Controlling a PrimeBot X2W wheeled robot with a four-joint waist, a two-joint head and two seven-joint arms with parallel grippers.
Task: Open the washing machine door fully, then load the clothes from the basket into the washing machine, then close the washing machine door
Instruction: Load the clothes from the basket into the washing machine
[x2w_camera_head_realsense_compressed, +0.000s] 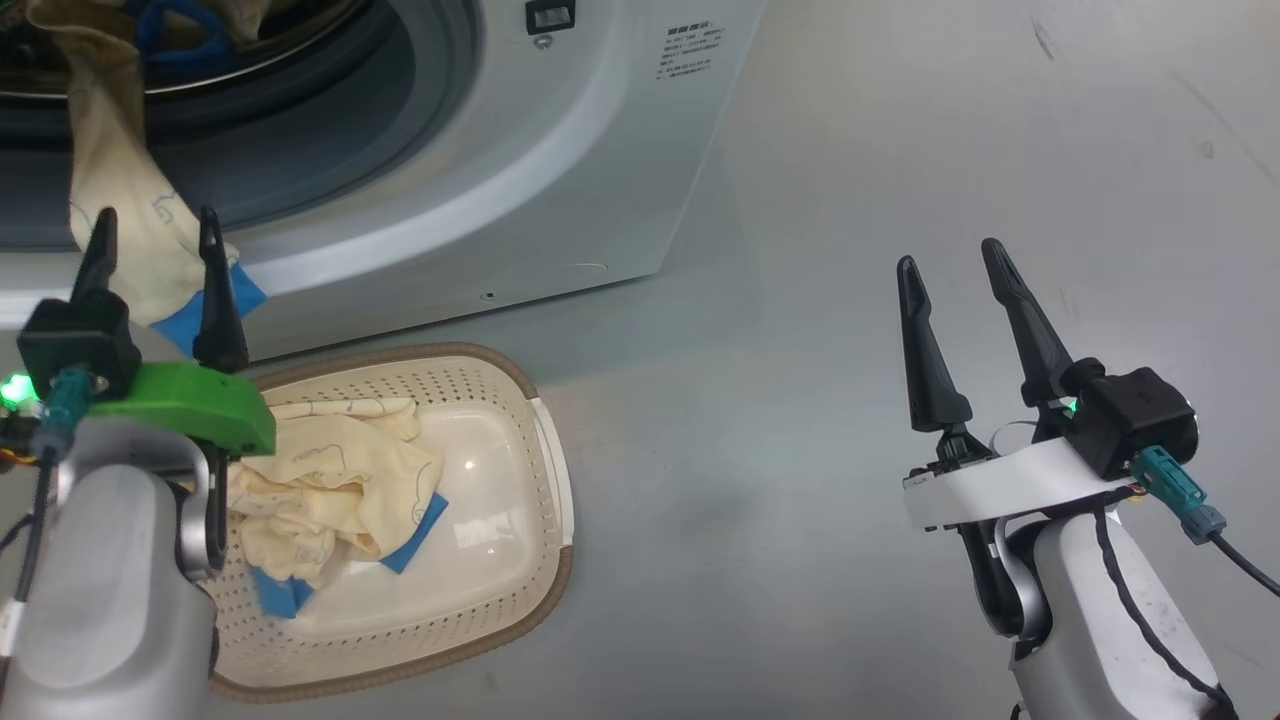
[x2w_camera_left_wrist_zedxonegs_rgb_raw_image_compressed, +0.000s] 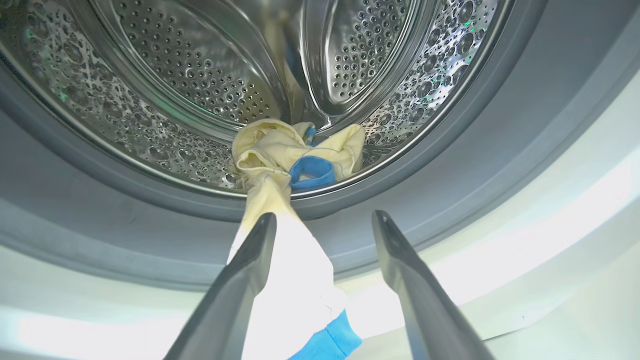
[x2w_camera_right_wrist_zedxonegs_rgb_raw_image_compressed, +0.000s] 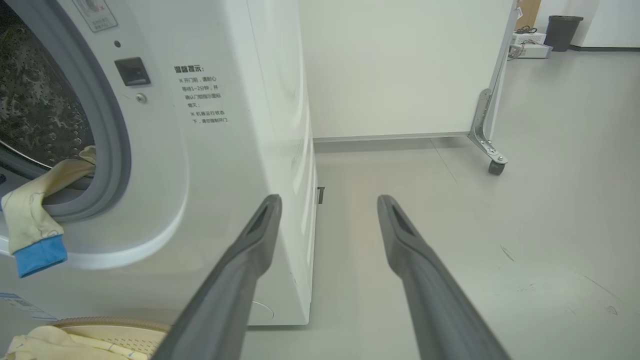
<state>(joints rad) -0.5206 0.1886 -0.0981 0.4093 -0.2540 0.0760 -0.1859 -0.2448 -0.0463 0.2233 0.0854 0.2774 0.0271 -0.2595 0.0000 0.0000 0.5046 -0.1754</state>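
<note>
Where it drapes over the gasket (x2w_camera_left_wrist_zedxonegs_rgb_raw_image_compressed: 450, 165), the yellow garment (x2w_camera_left_wrist_zedxonegs_rgb_raw_image_compressed: 300, 280) ends blue.

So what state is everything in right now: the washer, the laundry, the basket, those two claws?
washing machine, mouth open.
hanging garment, partly in the drum, blue cuff dangling outside.
basket, upright on the floor.
clothes, crumpled in the basket.
left end effector, open, gripping nothing.
right end effector, open, empty.

The drum (x2w_camera_left_wrist_zedxonegs_rgb_raw_image_compressed: 165, 75) is shiny perforated steel, the gasket (x2w_camera_left_wrist_zedxonegs_rgb_raw_image_compressed: 500, 125) matt rubber, the clothes (x2w_camera_head_realsense_compressed: 330, 480) soft cloth, the basket (x2w_camera_head_realsense_compressed: 480, 385) smooth plastic.
</note>
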